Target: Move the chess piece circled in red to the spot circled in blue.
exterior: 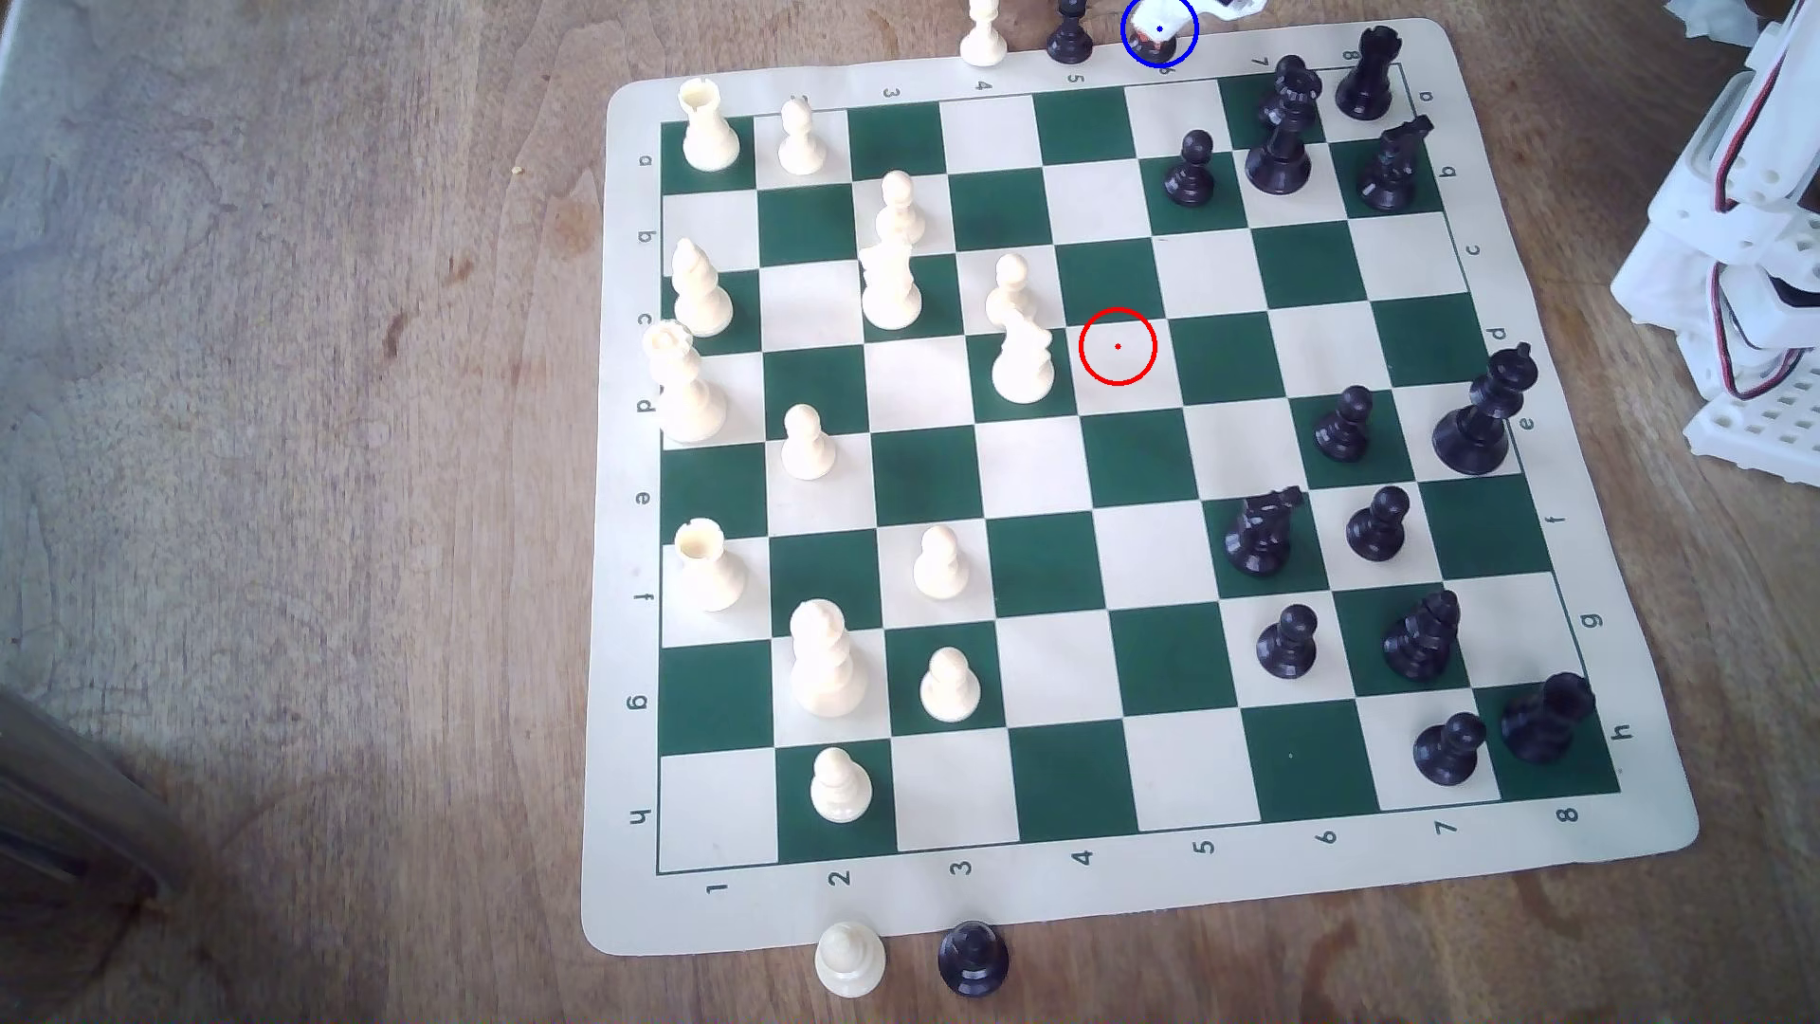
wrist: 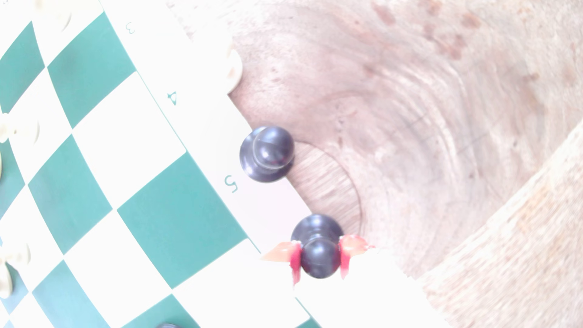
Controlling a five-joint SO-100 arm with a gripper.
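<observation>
the end effector has its two red-tipped fingers pressed on either side of the round head of a black pawn, so it is gripping the pawn. in the wrist view the pawn's base sits right at the edge of the cream mat, partly over the brown wood worktop. i cannot tell if the base rests on the wood or hangs just above it. a second black pawn stands near it, also at the mat's edge, by the number 5. a bit of a cream piece shows further along the same edge. in the exterior view the blue circle is at the top, just past the mat's far edge, and the white and red tip of the end effector sits inside it. the held pawn is hard to make out there. just to the exterior view's left of the blue circle stand the second black pawn and a white pawn. the red circle marks a bare cream square near the middle of the board, beside a white piece. the white arm stands at the exterior view's right.
</observation>
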